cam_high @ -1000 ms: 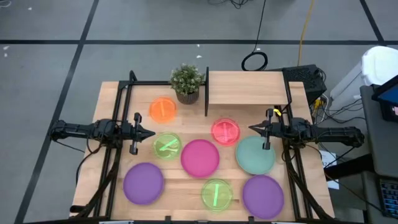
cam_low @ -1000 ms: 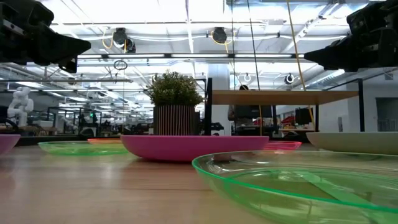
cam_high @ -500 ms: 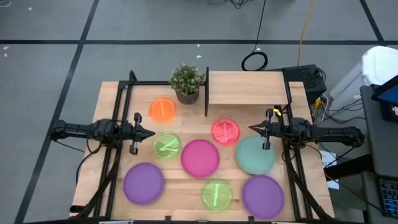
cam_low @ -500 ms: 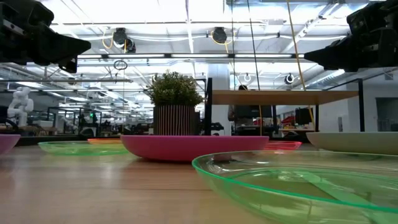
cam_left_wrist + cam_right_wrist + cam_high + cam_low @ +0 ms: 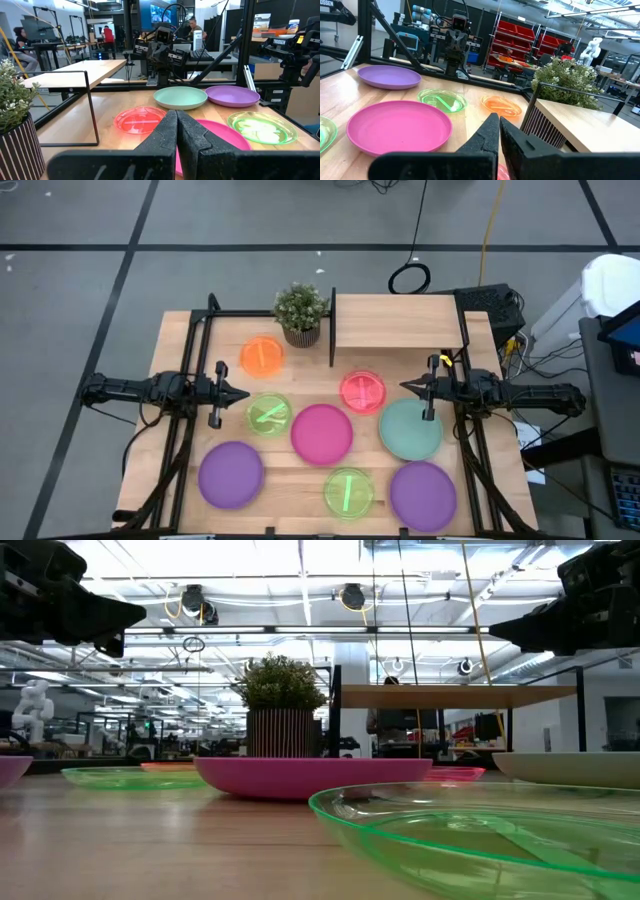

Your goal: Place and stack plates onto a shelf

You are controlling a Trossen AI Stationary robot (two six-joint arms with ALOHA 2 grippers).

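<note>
Eight plates lie flat on the tabletop: orange (image 5: 262, 356), pink-red (image 5: 362, 391), lime green (image 5: 267, 416), magenta (image 5: 322, 432), teal (image 5: 410, 430), two purple (image 5: 231, 474) (image 5: 423, 494), and a second lime green (image 5: 348, 491). The shelf (image 5: 397, 321) stands at the far edge, with nothing on it. My left gripper (image 5: 246, 394) hovers shut at the table's left, above and left of the lime green plate. My right gripper (image 5: 403, 386) hovers shut at the right, above the teal plate's far rim.
A potted green plant (image 5: 301, 312) stands left of the shelf, by its black upright edge (image 5: 332, 327). Black frame rails (image 5: 197, 340) run along the far left. People sit at desks in the room beyond the table.
</note>
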